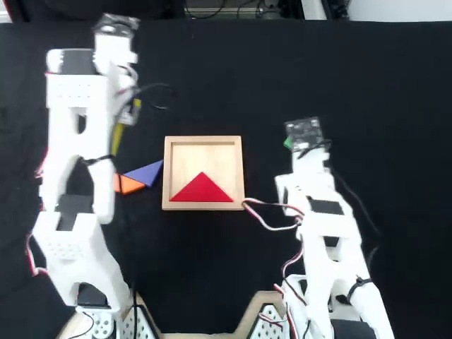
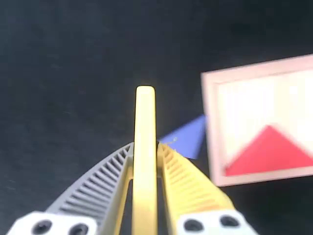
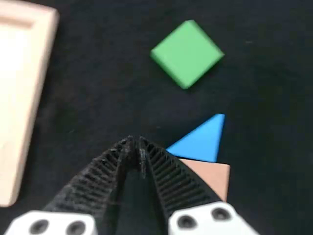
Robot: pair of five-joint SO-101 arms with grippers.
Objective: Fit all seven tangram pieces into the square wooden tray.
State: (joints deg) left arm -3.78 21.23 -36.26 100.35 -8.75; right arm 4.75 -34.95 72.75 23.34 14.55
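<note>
Left wrist view: left fingers (image 2: 183, 188) clamp yellow piece (image 2: 145, 137) (edge-on); right wrist view: right fingers (image 3: 168, 178) closed, green square (image 3: 187, 54) nearby.

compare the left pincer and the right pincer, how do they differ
The left pincer is shut on a yellow piece held edge-on; the right pincer is shut on nothing. The left pincer has one grey and one yellow finger; the right pincer's are both black. The left pincer is near the dark blue triangle and tray; the right pincer near the light blue triangle and green square. Both have ribbed fingers.
</note>
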